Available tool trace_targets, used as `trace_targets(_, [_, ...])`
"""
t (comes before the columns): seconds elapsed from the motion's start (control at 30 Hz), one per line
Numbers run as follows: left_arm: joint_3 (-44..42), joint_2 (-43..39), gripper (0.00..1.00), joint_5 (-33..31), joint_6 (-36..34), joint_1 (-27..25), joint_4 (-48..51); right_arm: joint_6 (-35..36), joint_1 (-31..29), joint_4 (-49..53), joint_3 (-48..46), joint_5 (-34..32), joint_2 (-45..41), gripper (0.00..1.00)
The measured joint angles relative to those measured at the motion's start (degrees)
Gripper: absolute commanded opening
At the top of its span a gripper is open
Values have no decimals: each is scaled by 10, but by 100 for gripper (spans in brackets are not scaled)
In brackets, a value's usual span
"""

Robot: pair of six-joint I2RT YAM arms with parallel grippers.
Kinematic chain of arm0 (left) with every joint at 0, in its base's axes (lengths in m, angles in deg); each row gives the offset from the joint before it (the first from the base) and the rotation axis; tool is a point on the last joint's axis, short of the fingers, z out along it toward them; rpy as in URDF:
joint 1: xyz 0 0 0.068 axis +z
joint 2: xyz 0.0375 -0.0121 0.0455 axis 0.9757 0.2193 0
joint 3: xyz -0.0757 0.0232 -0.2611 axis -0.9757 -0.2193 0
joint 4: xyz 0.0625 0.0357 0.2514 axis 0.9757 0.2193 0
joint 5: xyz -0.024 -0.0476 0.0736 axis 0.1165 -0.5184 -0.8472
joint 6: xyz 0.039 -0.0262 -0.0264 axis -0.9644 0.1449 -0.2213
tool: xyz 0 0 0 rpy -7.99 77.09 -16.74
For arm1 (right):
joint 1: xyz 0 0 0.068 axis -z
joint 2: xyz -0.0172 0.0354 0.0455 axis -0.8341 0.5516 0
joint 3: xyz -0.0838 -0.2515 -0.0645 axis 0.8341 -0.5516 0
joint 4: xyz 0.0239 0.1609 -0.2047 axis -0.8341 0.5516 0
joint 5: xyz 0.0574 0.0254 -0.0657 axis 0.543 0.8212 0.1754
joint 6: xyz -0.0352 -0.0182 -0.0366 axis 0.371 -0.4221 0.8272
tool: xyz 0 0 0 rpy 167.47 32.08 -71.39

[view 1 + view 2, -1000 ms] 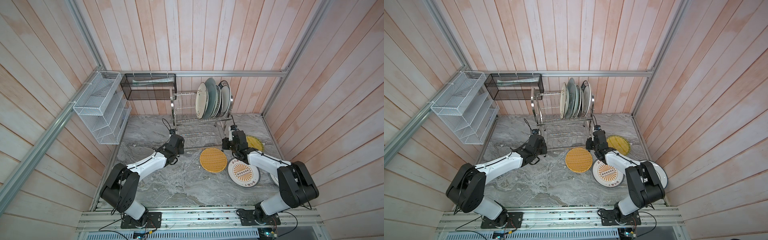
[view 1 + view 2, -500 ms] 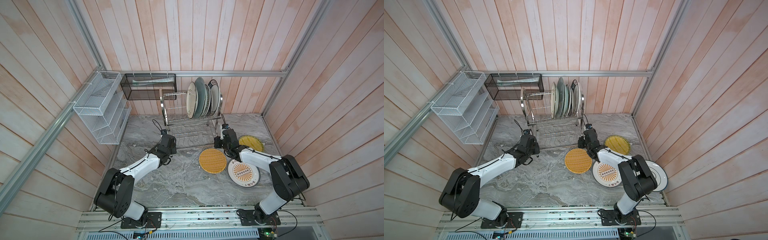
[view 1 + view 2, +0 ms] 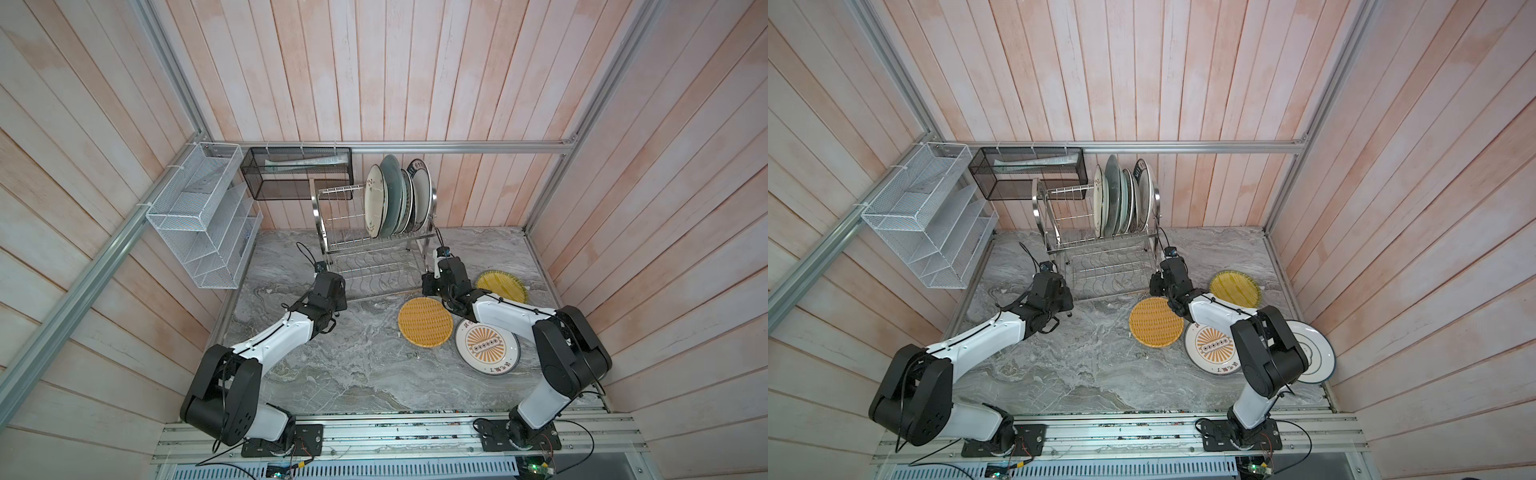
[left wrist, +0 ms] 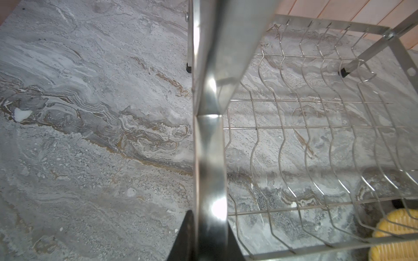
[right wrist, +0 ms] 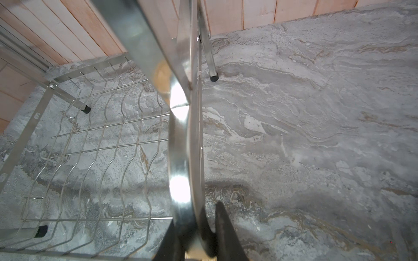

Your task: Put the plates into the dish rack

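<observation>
Steel dish rack [image 3: 374, 266], 12 o'clock, several plates [image 3: 392, 199] aboard: just slid toward 9 o'clock. Left gripper [image 4: 209, 237], right gripper [image 5: 195, 232]: each clamped narrowly on the rack's side. Loose plates [image 3: 424, 322], 4 o'clock, await loading.

a: left end effector [image 3: 337, 291] at the dish rack's [image 3: 374, 253] left frame, right end effector [image 3: 428, 286] at its right.
b: plates [image 3: 395, 199] upright up top; orange woven plate [image 3: 424, 322], sunburst plate [image 3: 486, 347], yellow plate [image 3: 503, 286] flat on the worktop [image 3: 353, 365].

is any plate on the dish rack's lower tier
No, the dish rack has bare wire below; its plates all stand on the upper tier.
</observation>
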Motion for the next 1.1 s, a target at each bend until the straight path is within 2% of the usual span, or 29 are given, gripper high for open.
trace_targets(0.07, [0, -3, 27, 8, 17, 3, 0, -2, 0, 0, 0, -2, 0, 14])
trace_targets(0.3, [0, -43, 43, 9, 40, 9, 0, -17, 1, 10, 4, -5, 0, 25])
trace_targets(0.47, [0, -59, 48, 10, 40, 11, 5, -58, 1, 15, 7, 6, -1, 33])
trace_targets(0.93, [0, -95, 57, 33, 28, 13, 29, -76, 5, 28, 7, 12, -42, 49])
trace_targets(1.1, [2, -126, 58, 53, 19, 13, 41, -75, 8, 37, 3, 12, -81, 53])
